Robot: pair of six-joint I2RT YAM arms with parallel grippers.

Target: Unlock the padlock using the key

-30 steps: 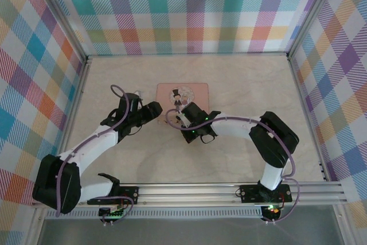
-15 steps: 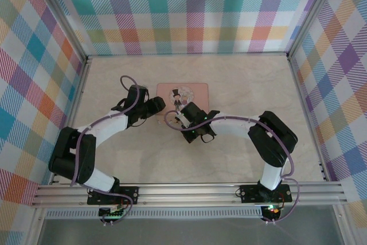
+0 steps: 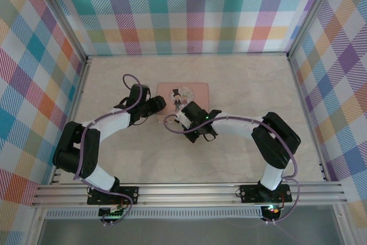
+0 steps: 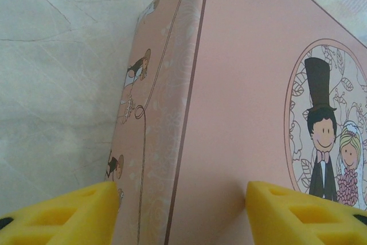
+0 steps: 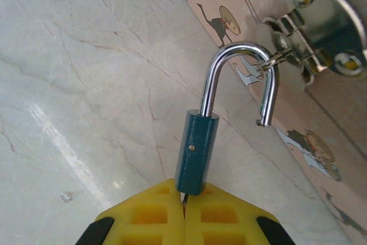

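The padlock (image 5: 196,153) has a dark teal body and a shiny shackle. The shackle's free end stands out of the body, and its bend hangs in the metal hasp (image 5: 321,21) on the pink tin (image 3: 198,91). My right gripper (image 5: 184,192) is shut right under the padlock's bottom. A thin sliver of the key (image 5: 184,198) shows between its yellow pads. My left gripper (image 4: 183,199) stands open astride the tin's (image 4: 241,84) left edge, one fingertip (image 4: 74,210) by the side wall, the other over the lid. From above, the left gripper (image 3: 157,106) is at the tin's near left corner.
The tin lies on a pale marble-patterned table (image 3: 252,78) inside plaid walls. The right arm's forearm (image 3: 235,123) stretches across the middle towards the tin's near side. A metal rail (image 3: 189,190) with both bases runs along the near edge.
The left arm has reached further forward and its elbow has folded up, bringing its gripper to the tin's corner. The right gripper has held its place at the padlock.
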